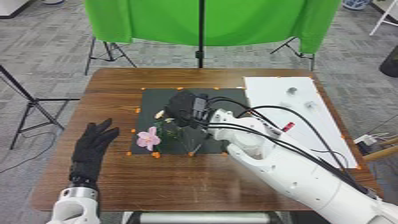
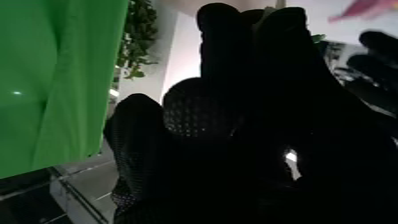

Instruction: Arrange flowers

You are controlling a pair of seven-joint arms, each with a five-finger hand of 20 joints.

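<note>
Pale flower (image 1: pixel 160 114) apparently pinched in the nearly closed right hand (image 1: pixel 185 107)
Pink flower (image 1: pixel 148 139) positioned at seven o'clock from that hand — placement likely judged by it.

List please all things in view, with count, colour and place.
Table: one, brown, centre
Mat: one, dark, on table
Sheet: one, white, table's right
Flower: one, pink, mat's left
Tape marks: several, orange, round mat
Small item: one, red, on sheet
Cloth: one, green, behind table
Stands: several, black, floor
Left hand: one, black, left of mat
Right hand: one, black, over mat
</note>
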